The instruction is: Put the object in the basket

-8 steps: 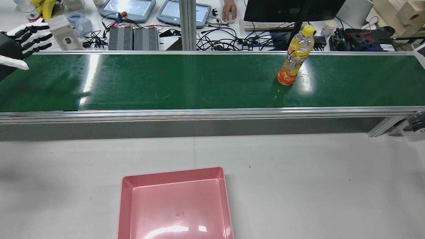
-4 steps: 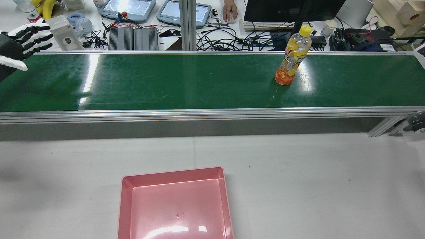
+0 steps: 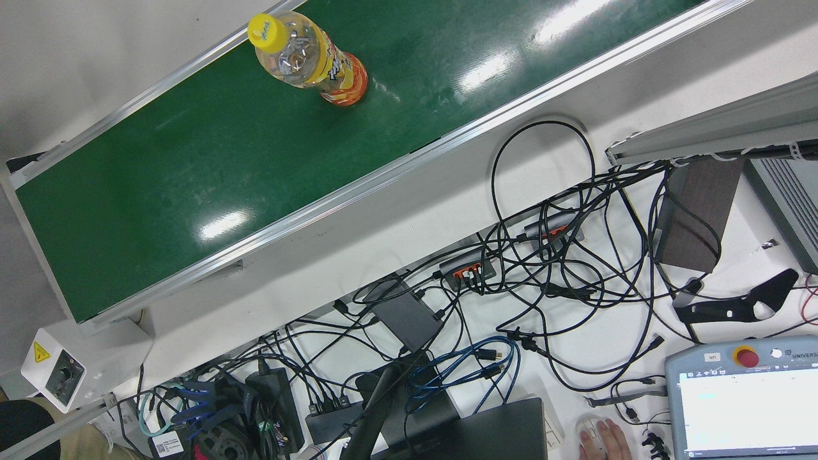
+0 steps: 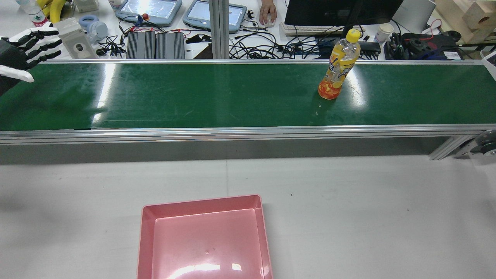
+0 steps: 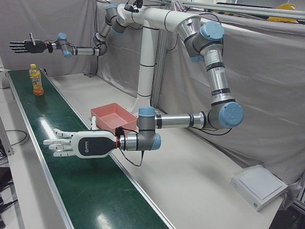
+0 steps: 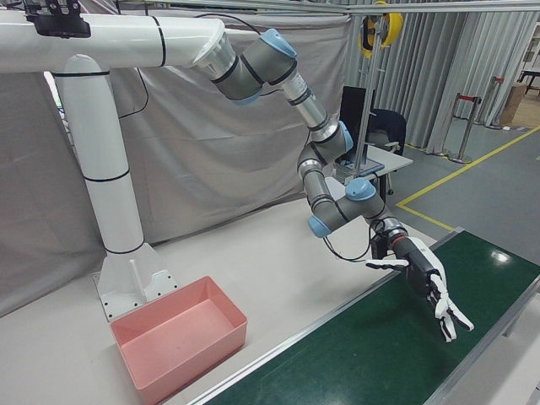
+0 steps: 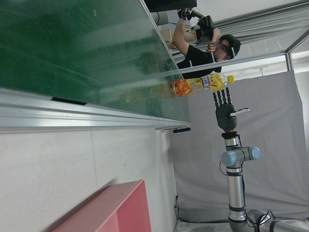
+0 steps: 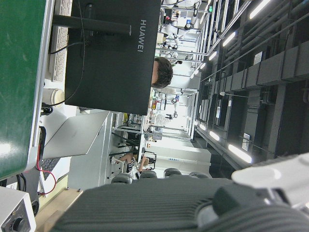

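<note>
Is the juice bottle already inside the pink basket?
No, the juice bottle stands upright on the green conveyor belt, and the pink basket on the table has nothing in it.

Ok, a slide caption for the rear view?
Juice bottle upright on green belt, left hand open at far end, pink basket empty.

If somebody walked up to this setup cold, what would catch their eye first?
Probably the orange drink bottle with its yellow cap, standing upright and alone on the long green conveyor belt. Next, the empty pink basket on the pale table on the robot's side of the belt. Then the left hand, fingers spread and holding nothing, reaching over the belt, far from the bottle.
</note>
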Robot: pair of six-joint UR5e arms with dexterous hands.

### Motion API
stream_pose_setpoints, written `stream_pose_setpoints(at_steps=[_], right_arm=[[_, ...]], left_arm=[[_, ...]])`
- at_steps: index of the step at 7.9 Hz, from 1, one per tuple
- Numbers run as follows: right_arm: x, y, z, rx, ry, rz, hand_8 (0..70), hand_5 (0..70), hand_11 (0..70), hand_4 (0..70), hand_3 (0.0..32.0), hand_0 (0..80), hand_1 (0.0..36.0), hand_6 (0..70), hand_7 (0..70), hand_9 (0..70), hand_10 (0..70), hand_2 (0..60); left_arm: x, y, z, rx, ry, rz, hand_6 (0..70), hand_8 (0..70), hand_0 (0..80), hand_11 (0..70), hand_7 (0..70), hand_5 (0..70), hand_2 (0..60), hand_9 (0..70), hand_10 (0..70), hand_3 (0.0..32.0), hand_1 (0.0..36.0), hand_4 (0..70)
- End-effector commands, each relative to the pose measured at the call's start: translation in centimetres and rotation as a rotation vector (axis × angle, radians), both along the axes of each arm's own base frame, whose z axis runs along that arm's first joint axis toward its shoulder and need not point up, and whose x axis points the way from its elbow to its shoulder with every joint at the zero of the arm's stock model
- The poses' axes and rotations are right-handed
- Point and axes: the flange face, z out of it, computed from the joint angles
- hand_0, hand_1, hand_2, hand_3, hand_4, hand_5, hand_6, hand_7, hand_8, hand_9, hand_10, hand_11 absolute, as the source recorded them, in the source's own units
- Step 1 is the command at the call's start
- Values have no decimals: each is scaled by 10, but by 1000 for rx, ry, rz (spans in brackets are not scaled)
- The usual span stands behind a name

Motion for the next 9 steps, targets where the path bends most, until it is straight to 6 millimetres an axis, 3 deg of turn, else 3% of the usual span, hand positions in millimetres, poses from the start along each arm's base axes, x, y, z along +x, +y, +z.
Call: stream_pose_setpoints(at_steps=[1,7,9], right_arm=[[0,0,0,0,0,0,0,0,0,0,0,0,0,0,0,0,0,0],[0,0,1,-1,0,0,0,0,0,0,0,0,0,0,0,0,0,0],[0,0,0,0,0,0,0,0,0,0,0,0,0,0,0,0,0,0]], left_arm=[[0,0,0,1,0,0,11,94,488,117,3,237,0,95,73,56,94,120],[0,0,0,0,1,0,10,90,491,118,3,233,0,90,74,60,89,120],[0,0,0,1,0,0,18,92,502,119,17,189,0,94,74,50,93,134]])
